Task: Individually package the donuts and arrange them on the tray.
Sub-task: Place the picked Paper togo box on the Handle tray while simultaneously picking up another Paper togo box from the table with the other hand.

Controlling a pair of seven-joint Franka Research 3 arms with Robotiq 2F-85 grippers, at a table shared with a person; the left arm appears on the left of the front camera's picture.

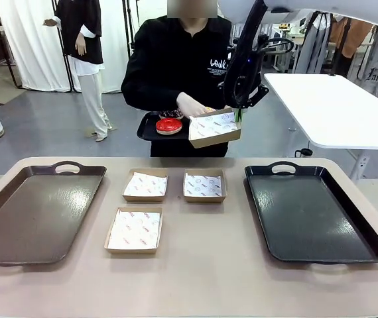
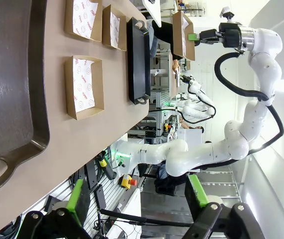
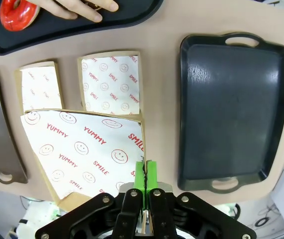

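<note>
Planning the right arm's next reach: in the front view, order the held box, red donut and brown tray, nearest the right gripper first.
1. The held box: pinched in the right gripper.
2. The red donut: on the person's small tray, left of the gripper.
3. The brown tray: at the far left.

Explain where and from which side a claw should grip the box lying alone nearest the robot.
Probably its near wall, coming from above. The box lies flat, shallow and open-topped, so a thin upright wall suits a pinch across it, with bare table in front for the approach. The right claw pinches the raised box by its edge likewise.
</note>
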